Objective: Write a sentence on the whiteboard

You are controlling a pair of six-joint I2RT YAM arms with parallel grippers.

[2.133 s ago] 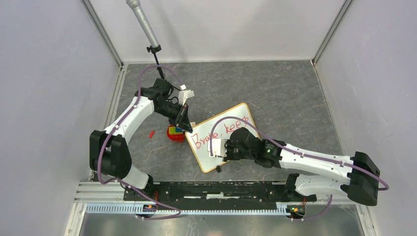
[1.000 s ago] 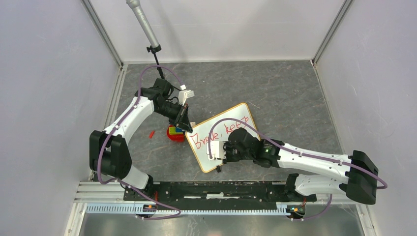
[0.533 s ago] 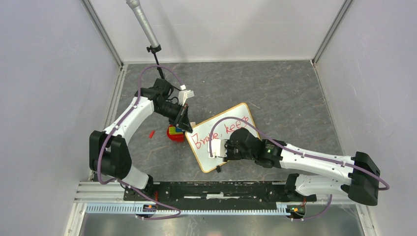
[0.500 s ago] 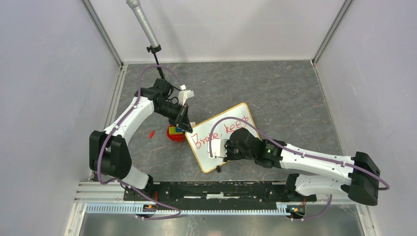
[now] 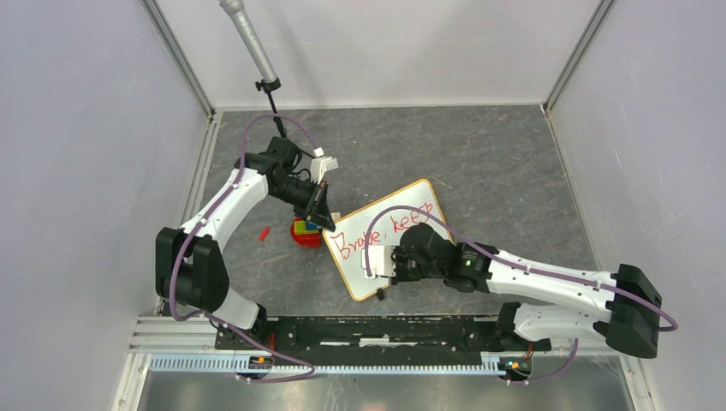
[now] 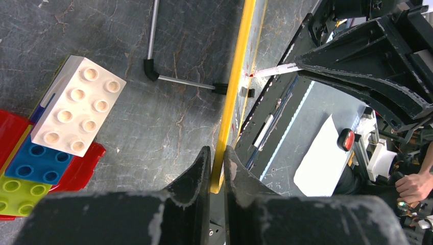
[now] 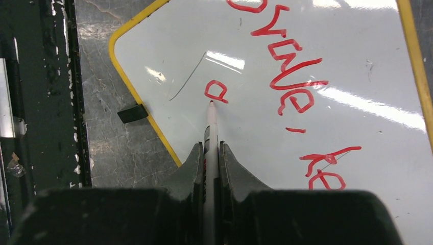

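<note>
A: Where is the whiteboard [image 7: 357, 71] lying?
B: Mid-table, sitting at three o'clock from the toy bricks [image 5: 304, 232]; the left gripper [image 6: 217, 166] is pinching its frame.
A: And the right gripper [image 7: 211, 153]?
B: Clamping the marker [image 7: 210, 120], its tip touching the sentence's [image 5: 353, 243] lower line.

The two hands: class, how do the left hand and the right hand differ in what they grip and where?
The left hand grips the yellow frame of the whiteboard; the right hand grips a marker. The left hand sits at the board's edge beside toy bricks; the right hand hangs over the white surface, marker tip touching it. Both are shut on something.
</note>
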